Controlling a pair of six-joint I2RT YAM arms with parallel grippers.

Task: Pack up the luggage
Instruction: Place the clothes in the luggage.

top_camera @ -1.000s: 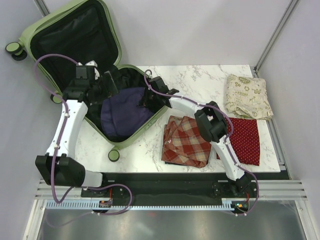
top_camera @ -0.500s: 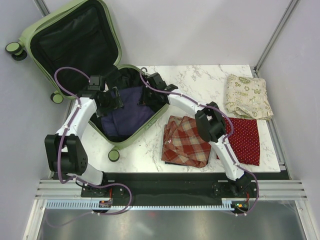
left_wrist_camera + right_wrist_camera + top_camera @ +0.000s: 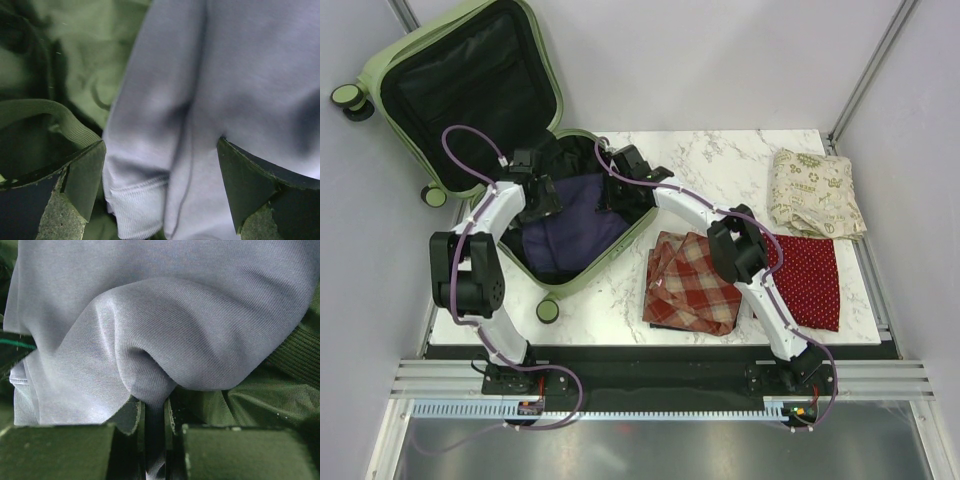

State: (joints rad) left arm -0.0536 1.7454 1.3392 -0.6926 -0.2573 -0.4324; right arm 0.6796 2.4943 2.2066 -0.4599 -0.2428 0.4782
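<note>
Marble-patterned white, the desk (image 3: 720, 150) fills most of what we see from above, with both robot arms reaching across it from the near edge. At its far left lies the luggage (image 3: 552, 102), a pale sage-green hard-shell suitcase spread open: the lower half rests on the desk, and the lid tilts back beyond the far-left corner, showing its black lining (image 3: 470, 80). We can make out black-and-green wheels (image 3: 548, 311) at its corners. Inside the lower half sits a bunched navy garment (image 3: 570, 225). To the right of the luggage, near the middle of the desk, we see a folded plaid cloth (image 3: 690, 280) in red and tan. Just beside that is a red dotted cloth (image 3: 810, 280), and behind it a cream printed cloth (image 3: 815, 190) at the far right edge. Both arms reach into the suitcase. The left tool (image 3: 160, 185) has its fingers (image 3: 82, 180) spread wide on either side of the garment's hemmed edge, gripping nothing, with a ribbed strap (image 3: 55, 117) beside the left finger. The right tool (image 3: 154, 425) is nearly closed, and we see a fold of the navy garment pinched between its two pads.
</note>
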